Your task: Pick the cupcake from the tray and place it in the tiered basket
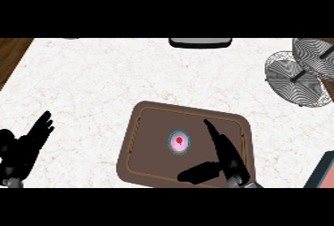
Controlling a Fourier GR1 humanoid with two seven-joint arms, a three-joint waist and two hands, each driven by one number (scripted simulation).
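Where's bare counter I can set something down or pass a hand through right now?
Bare counter runs wide between the tray and the far edge, and left of the tray up to the resting left hand. A narrower strip lies between tray and tiered basket. Crowded: the tray itself, with the cupcake and the open right hand over it.

- Counter (98, 75): pale, marble-like stone with faint veining, smooth and matt.
- Tray (150, 128): brown, matt, with a thin lighter line inside its rim.
- Tiered basket (303, 75), upper right of the frame: fine wire mesh, metallic grey.
- Strip (12, 53) at the upper left: dark wood grain.
- Hands (225, 152): black, matt.
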